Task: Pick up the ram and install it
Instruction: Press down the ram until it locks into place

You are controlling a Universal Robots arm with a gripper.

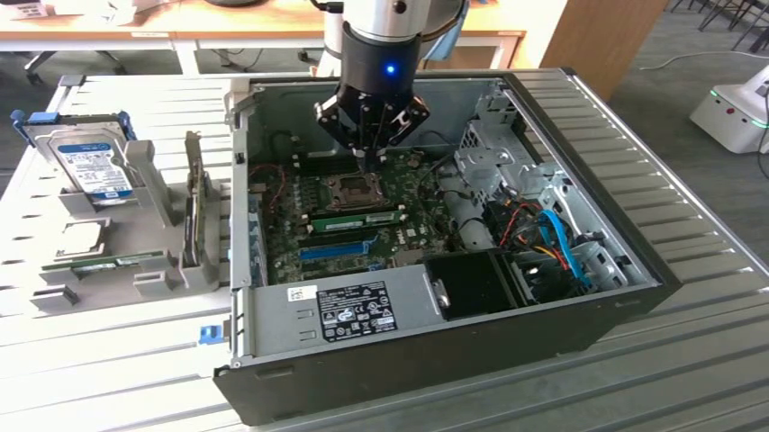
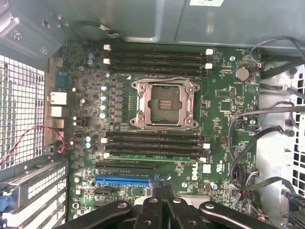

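I see the ram seated in its slot at frame centre; my gripper, closed and empty, hovers above it.

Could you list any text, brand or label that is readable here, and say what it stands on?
"DELL": white print on the motherboard, near the blue slot.
White sticker on the case's metal panel: too small to read.
Hard drive label: too blurred to read.
Ram label: unreadable.
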